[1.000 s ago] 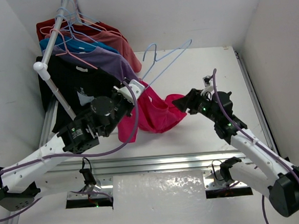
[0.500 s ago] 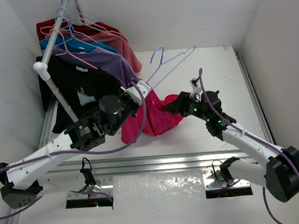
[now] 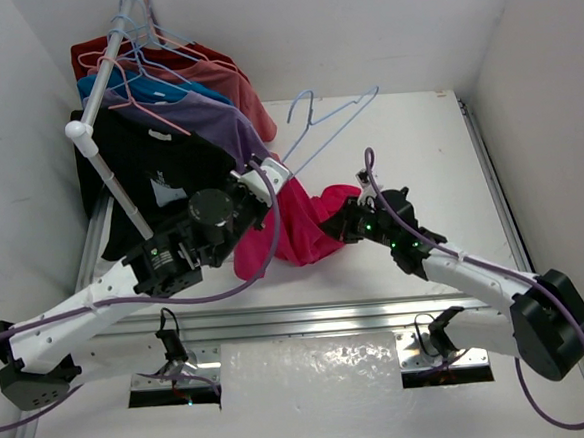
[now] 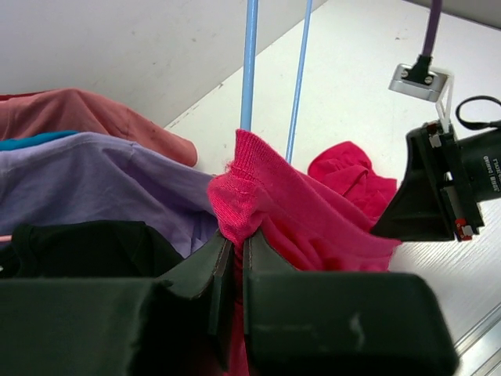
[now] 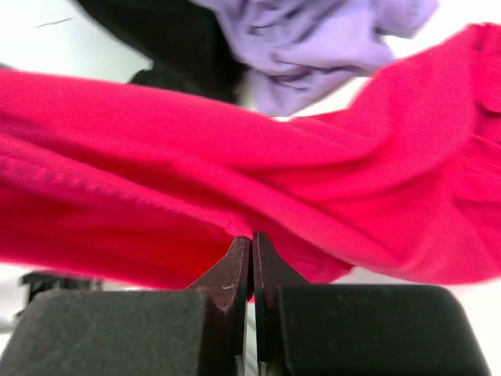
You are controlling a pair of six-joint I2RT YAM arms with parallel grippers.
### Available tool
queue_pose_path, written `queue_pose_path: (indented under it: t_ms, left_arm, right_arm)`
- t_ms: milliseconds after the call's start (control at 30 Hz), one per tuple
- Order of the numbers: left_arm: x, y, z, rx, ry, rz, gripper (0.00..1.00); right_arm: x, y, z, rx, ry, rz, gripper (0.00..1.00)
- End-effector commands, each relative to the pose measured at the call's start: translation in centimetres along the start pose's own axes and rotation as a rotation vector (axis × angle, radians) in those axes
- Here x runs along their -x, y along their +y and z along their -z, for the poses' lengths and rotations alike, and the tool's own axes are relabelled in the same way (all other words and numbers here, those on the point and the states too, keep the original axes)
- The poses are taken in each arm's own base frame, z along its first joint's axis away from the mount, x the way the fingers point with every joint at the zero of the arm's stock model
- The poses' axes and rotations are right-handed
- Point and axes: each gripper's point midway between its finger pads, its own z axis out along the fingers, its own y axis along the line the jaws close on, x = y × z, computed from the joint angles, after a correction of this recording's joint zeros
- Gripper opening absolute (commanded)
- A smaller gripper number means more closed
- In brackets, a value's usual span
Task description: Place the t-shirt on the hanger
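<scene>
The magenta t-shirt (image 3: 303, 228) hangs bunched between both grippers above the table. My left gripper (image 3: 272, 172) is shut on its ribbed collar (image 4: 243, 184). The light-blue wire hanger (image 3: 344, 106) rises from that same spot, and its two wires (image 4: 250, 63) vanish behind the collar. Whether the jaws also pinch the wire is hidden by cloth. My right gripper (image 3: 340, 222) is shut on a fold along the t-shirt's (image 5: 235, 157) right side, the cloth edge caught at the fingertips (image 5: 252, 239). From the left wrist, the right gripper (image 4: 423, 196) appears pressed into the cloth.
A white rack pole (image 3: 103, 92) slants at the back left, carrying a purple shirt (image 3: 215, 119), a black shirt (image 3: 159, 178), salmon, teal and dark red shirts and pink wire hangers (image 3: 154, 103). White walls close in three sides. An aluminium rail (image 3: 309, 318) runs along the front.
My right gripper has moved left into the t-shirt and shut on a fold of it. The left arm shifted slightly, still gripping the collar, and the hanger swung a little.
</scene>
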Motion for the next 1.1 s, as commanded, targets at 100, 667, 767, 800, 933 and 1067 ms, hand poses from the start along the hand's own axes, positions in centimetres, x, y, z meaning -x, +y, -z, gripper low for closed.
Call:
queue_pose_path:
  t_ms: [100, 667, 767, 800, 933, 1067]
  left_arm:
    - [3.6, 2.5, 3.0, 0.033, -0.125, 0.115, 0.0]
    - [0.8, -0.9, 8.3, -0.259, -0.103, 0.189, 0.0]
    - [0.0, -0.7, 7.2, -0.212, -0.057, 0.172, 0.0]
    - [-0.3, -0.8, 6.4, -0.197, -0.026, 0.16, 0.0]
    - [-0.1, -0.6, 4.4, -0.144, 0.029, 0.117, 0.0]
    - [4.1, -1.3, 2.4, -0.176, -0.028, 0.088, 0.0]
  right_arm:
    - [5.9, -4.6, 1.8, -0.197, -0.185, 0.049, 0.0]
    - [28.5, -2.6, 15.2, -0.37, -0.538, 0.129, 0.0]
    - [28.7, 0.6, 16.0, -0.293, -0.526, 0.183, 0.0]
    - [28.3, 0.8, 16.4, -0.3, -0.511, 0.2, 0.0]
    - [27.7, 3.4, 17.8, -0.262, -0.494, 0.271, 0.0]
    - [28.3, 8.3, 17.9, -0.115, -0.413, 0.365, 0.0]
